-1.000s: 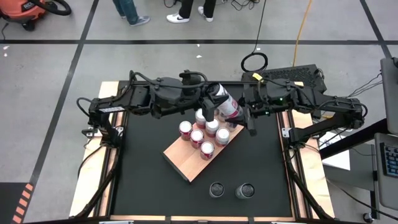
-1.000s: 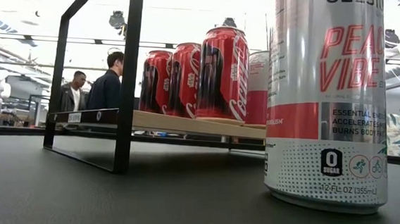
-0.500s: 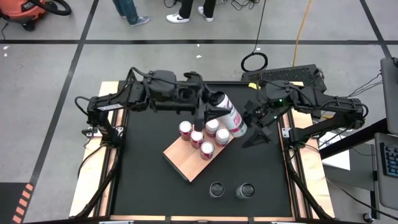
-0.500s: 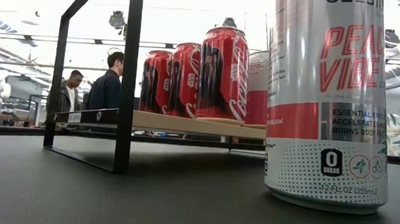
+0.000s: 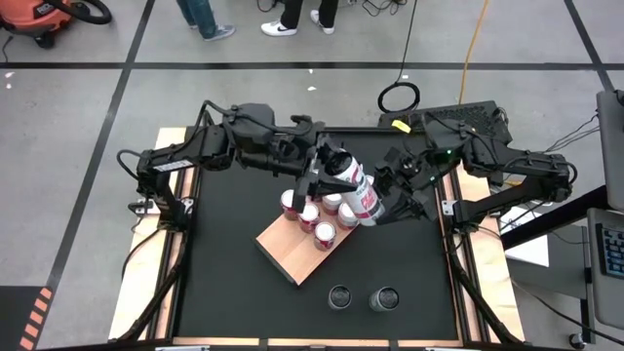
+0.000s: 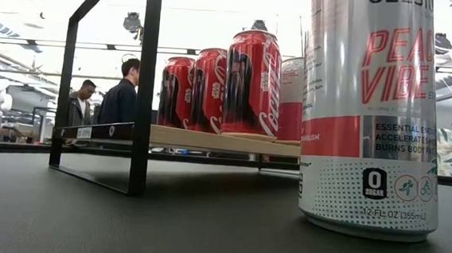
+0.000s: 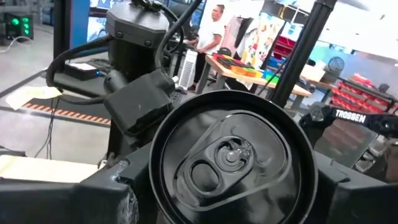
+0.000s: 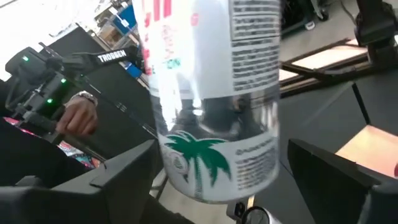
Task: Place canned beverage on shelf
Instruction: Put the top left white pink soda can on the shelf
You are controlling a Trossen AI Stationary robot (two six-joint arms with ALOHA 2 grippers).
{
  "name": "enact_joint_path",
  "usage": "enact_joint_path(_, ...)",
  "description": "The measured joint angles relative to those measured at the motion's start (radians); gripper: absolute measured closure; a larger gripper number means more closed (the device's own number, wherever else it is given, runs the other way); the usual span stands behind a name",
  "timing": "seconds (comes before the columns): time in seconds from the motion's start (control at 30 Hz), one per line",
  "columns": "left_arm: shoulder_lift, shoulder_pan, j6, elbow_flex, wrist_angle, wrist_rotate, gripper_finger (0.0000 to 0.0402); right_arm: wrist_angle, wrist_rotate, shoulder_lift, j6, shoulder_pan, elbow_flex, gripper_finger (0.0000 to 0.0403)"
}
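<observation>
1. The tall white canned beverage (image 5: pixel 357 188) is hanging tilted in the air, just above the far right corner of the shelf (image 5: pixel 292 252), not yet resting on it.
2. The left gripper (image 5: pixel 324 174) is pinching the can near its top; in the left wrist view the can's lid (image 7: pixel 231 160) is sitting between the two fingers.
3. The right gripper (image 5: pixel 395 202) is sitting just beside the can's lower end with its fingers spread, gripping nothing.
4. At least six cans (image 5: pixel 310 213) are standing clustered on the shelf's far end, directly under and beside the tilted can.
5. Risk: the can, being lowered at a slant, is likely to clip a red can and topple it.
6. Risk: a one-sided hold near the top is letting the can swing; it may slip or land on its edge and roll off.
7. Two more cans (image 5: pixel 363 297) are waiting on the black tabletop (image 5: pixel 224 292).
</observation>
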Motion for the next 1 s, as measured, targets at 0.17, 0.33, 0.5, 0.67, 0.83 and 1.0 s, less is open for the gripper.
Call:
enact_joint_path(0.17,0.0,0.0,0.047,0.0,0.002,0.008,0.0148,0.036,-0.001,0.0,0.026,0.0,-0.001,0.0064)
enact_joint_path(0.33,0.0,0.0,0.053,0.0,0.025,0.046,0.0148,0.091,-0.001,0.001,0.043,0.0,-0.002,0.0064)
enact_joint_path(0.5,0.0,-0.001,0.088,0.002,0.024,0.052,0.0148,0.131,-0.001,0.004,0.055,0.0,-0.002,0.0064)
enact_joint_path(0.67,0.0,0.0,0.148,0.002,0.026,0.051,0.0148,0.168,-0.003,0.029,0.056,0.0,-0.002,0.0064)
enact_joint_path(0.83,0.0,0.0,0.202,0.002,0.025,0.055,0.0148,0.188,-0.006,0.045,0.048,0.0,-0.002,0.007)
enact_joint_path(1.0,0.0,0.0,0.208,0.002,0.026,0.098,0.0148,0.229,-0.008,0.053,0.025,0.0,-0.002,0.0084)
